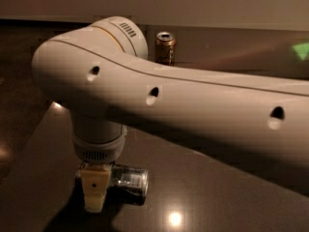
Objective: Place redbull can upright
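The redbull can (129, 180) lies on its side on the dark table (217, 197), near the front left. It is slim and silver, with a dark part and a pale label patch facing me. My gripper (95, 197) points straight down over the can's left end, and its cream front part stands in front of the can and hides that end. The big white arm (183, 100) runs from the right across the whole view.
An orange-gold can (165, 47) stands upright at the far back of the table. The table's left edge (34, 139) runs close to the gripper, with dark floor beyond it. A green patch of light (301, 50) shows at the far right.
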Action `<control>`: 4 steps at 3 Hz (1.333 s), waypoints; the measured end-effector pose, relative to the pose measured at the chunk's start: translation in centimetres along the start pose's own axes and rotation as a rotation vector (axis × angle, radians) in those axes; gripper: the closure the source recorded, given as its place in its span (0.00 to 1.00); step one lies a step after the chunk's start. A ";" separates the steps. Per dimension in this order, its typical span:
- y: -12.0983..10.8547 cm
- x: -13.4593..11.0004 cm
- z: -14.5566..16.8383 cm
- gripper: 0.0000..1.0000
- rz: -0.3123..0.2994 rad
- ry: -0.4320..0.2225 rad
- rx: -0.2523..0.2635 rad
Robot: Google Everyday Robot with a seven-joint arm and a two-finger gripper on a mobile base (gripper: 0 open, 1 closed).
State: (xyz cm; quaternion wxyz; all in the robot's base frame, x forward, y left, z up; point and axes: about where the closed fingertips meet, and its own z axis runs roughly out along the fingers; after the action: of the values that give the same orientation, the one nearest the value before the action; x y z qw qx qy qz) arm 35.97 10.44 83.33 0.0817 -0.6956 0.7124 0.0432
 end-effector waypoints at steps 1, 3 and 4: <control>0.1 -0.3 0.2 0.36 -0.008 -0.001 -0.022; -0.5 0.1 -2.6 0.82 -0.052 -0.058 -0.025; -3.7 1.7 -6.5 1.00 -0.059 -0.180 -0.005</control>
State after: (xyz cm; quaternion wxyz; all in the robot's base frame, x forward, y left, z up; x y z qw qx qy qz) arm 39.25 7.54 89.65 0.1449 -0.7098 0.6813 0.1048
